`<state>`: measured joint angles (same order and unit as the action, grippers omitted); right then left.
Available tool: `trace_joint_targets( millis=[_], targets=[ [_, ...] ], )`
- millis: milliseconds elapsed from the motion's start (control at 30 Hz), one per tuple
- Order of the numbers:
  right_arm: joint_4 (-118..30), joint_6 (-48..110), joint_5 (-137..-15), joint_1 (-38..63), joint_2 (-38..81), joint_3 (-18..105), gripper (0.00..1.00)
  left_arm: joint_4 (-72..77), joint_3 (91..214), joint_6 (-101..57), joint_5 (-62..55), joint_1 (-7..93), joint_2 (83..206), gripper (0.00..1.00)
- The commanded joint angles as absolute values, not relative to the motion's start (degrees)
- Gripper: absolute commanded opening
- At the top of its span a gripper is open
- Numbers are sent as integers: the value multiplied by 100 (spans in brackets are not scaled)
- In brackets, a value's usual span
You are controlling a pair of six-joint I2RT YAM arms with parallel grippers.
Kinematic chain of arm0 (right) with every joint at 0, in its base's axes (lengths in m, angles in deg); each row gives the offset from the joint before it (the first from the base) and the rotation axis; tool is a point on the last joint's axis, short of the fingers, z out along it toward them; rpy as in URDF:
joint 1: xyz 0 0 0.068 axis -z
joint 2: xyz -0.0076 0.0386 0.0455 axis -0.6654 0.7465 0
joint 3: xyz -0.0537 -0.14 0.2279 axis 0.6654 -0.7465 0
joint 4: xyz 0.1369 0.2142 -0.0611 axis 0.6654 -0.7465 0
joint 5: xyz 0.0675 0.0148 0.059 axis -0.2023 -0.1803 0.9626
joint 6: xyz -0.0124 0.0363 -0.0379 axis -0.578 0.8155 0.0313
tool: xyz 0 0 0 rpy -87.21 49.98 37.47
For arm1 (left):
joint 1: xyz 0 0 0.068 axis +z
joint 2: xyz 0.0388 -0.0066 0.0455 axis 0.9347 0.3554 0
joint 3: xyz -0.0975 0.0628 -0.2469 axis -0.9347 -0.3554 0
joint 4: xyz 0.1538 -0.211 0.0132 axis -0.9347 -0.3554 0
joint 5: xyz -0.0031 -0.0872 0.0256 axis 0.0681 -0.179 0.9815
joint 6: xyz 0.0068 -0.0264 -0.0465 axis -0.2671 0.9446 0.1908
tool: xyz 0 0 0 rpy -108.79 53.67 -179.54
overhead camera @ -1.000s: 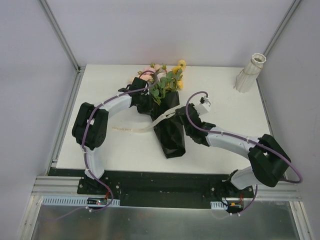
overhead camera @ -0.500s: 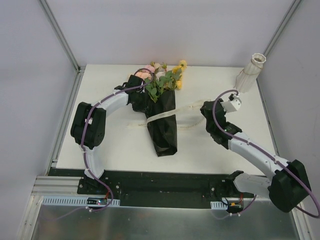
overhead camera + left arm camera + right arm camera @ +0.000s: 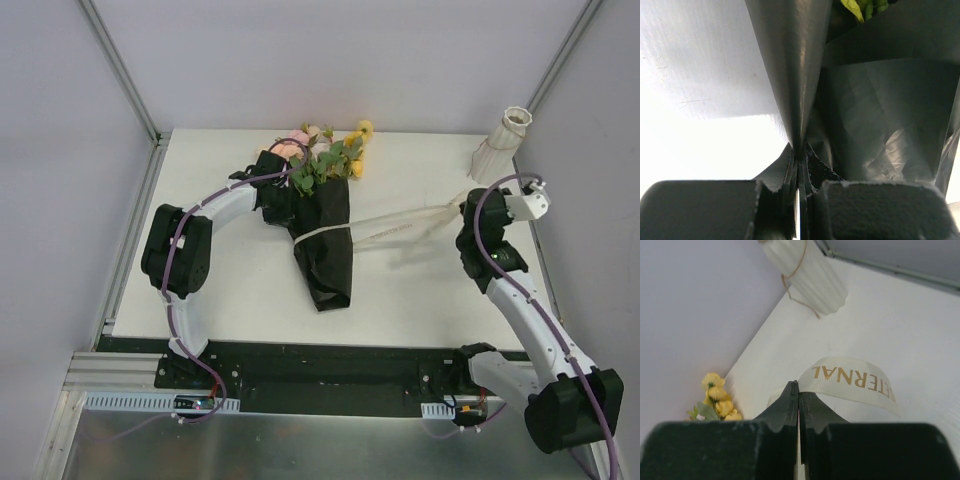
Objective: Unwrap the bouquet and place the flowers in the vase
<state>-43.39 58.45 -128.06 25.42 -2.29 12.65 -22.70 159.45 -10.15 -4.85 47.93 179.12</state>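
Both claws are clamped, the left gripper (image 3: 799,155) on the black wrap (image 3: 325,270) of the bouquet (image 3: 325,175) lying on the white table (image 3: 250,300), the right gripper (image 3: 798,390) on the cream ribbon (image 3: 400,225) drawn taut towards the vase (image 3: 500,145): untying is in hand, and next the ribbon must slip free.

Top external: mounted high behind the arm bases (image 3: 185,362), tilted down and forward, wide shot, whole table (image 3: 430,290) in frame. Left wrist: sits right behind the left gripper (image 3: 799,162), faces along it, extremely close, black wrap (image 3: 880,115) fills most of the frame. Right wrist: low over the table behind the right gripper (image 3: 798,392), faces the vase (image 3: 810,275) in its corner, yellow flowers (image 3: 715,395) at lower left. Top and left wrist share the wrap. Top and right wrist share the vase, ribbon (image 3: 855,377) and yellow flowers.
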Motion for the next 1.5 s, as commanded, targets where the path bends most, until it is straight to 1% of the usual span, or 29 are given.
trace_joint_targets(
  millis=[0,233,400,500,600,733,900,967,1200,1267,1333,1400,1467],
  targets=[
    [-4323,5443,-12829,3133,-406,1852,6,-2345,16083,-1138,-297,4879,17828,0],
    [-4534,4968,-12591,3766,-169,2554,5,-2432,16100,-1156,-201,4879,17837,0],
    [-4692,4652,-12678,3986,15,3178,4,-2477,16083,-1191,-122,4879,17828,0],
    [-4683,4327,-12784,4031,156,3635,2,-2485,16074,-1156,-130,4871,17837,0],
    [-4421,3949,-12890,4101,332,4083,0,-2485,16065,-1094,-279,4879,17881,0],
    [-3788,3335,-12504,4154,586,4602,0,-2485,16056,-1059,-280,4879,17925,0],
    [-3454,2289,-12354,4145,1087,5726,0,-2485,16048,-989,-210,4871,17863,0],
    [-3164,1998,-12091,4355,1201,6034,0,-2477,16030,-953,-245,4862,17872,0],
    [-3145,1813,-11361,4760,1764,7370,0,-2485,15951,-962,-78,4871,17802,0],
    [-3363,1777,-11046,4769,1922,7791,0,-2485,15951,-918,-52,4871,17758,0],
    [-4047,2144,-10493,4769,2045,8179,0,-2485,15986,-892,-51,4871,17740,0],
    [-4706,2871,-9861,4760,1994,8137,0,-2477,16021,-848,-130,4862,17740,0],
    [-4981,3488,-9052,4734,1740,7542,0,-2477,16056,-822,-297,4862,17740,0]
  ],
)
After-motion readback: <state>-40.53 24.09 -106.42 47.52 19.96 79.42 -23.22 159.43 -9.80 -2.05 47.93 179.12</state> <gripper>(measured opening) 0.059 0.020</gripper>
